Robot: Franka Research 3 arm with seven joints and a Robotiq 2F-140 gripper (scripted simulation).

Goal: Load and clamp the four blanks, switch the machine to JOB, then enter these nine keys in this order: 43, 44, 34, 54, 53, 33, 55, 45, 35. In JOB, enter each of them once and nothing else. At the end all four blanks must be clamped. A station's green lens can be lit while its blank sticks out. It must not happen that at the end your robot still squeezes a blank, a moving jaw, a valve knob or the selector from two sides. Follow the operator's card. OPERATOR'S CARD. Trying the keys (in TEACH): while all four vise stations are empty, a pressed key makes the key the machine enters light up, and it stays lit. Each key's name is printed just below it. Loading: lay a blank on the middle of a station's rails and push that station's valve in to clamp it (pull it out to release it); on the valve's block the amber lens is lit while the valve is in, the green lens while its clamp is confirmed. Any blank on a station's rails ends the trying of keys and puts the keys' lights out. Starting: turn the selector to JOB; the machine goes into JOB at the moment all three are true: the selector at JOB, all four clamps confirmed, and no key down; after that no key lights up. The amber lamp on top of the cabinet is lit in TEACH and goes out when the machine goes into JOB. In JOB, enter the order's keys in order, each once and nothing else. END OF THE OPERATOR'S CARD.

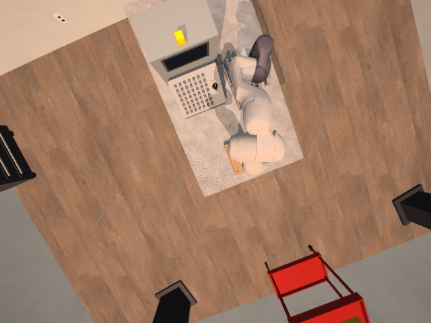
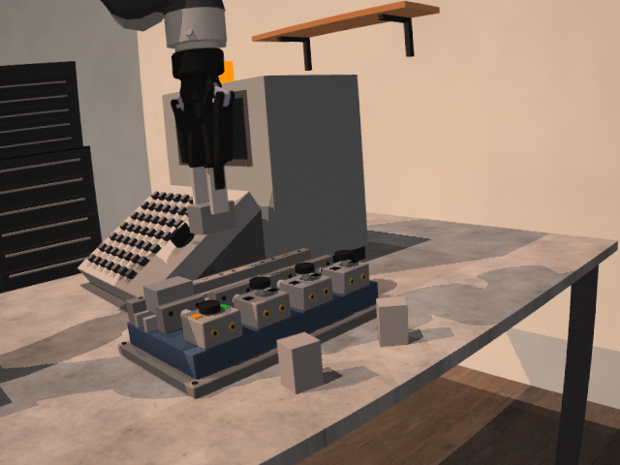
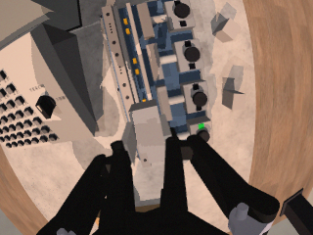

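Two blanks (image 2: 299, 364) (image 2: 392, 322) stand upright on the counter (image 2: 230, 425) beside the vise stations. Above, the tool (image 2: 210, 200) (image 3: 148, 127), partly closed, grips another blank (image 2: 212, 218) (image 3: 148, 128).

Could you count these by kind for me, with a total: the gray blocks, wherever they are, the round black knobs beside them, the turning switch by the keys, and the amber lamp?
Gray blanks: 4
Black valve knobs: 4
Selector knob: 1
Amber lamp: 1
Total: 10

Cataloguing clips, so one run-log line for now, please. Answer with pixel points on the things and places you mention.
pincer (image 2: 209, 210) (image 3: 148, 127): shut on block (image 2: 212, 220) (image 3: 148, 124) | amber lamp (image 1: 180, 38) (image 2: 228, 71): lit | two blocks: standing on table (image 2: 500, 280)
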